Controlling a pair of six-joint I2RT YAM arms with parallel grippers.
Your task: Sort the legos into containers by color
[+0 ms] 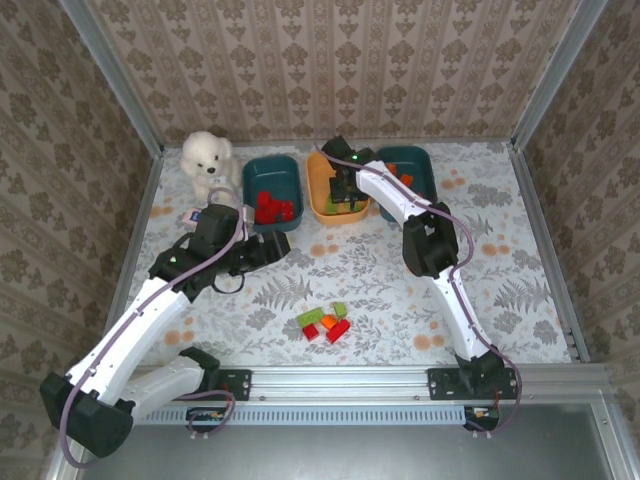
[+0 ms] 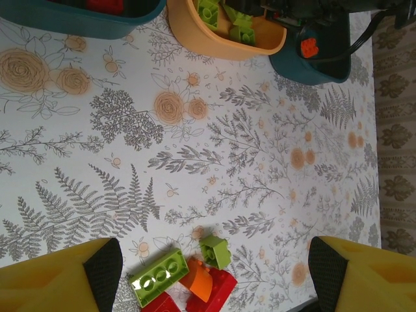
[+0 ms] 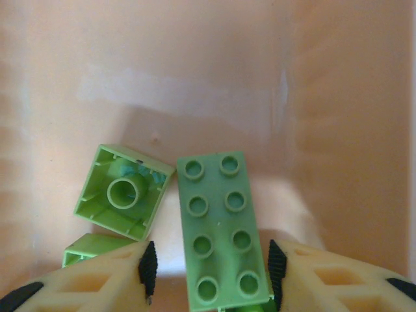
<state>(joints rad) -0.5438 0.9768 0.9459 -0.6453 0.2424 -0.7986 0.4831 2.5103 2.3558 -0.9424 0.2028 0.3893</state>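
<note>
My right gripper point(image 3: 209, 266) hangs inside the orange container point(image 3: 195, 78), jaws open. A light green two-by-four lego point(image 3: 218, 227) lies between the pads, with a gap on its left side. An upturned square green lego point(image 3: 123, 192) lies beside it. From above, the right gripper point(image 1: 345, 190) is over the orange container point(image 1: 322, 205). My left gripper point(image 2: 214, 272) is open and empty high over the table, behind and to the left of a loose pile: a long green lego point(image 2: 153, 277), a small green one point(image 2: 216, 251), an orange piece point(image 2: 198, 281) and a red brick point(image 2: 221, 294). The pile point(image 1: 325, 322) sits front centre.
A dark teal container point(image 1: 250, 195) holding red legos stands left of the orange one. A second teal container point(image 1: 415, 160) with an orange brick point(image 2: 309, 47) stands to its right. A white plush bear point(image 1: 205, 160) sits at the back left. Patterned walls enclose the table.
</note>
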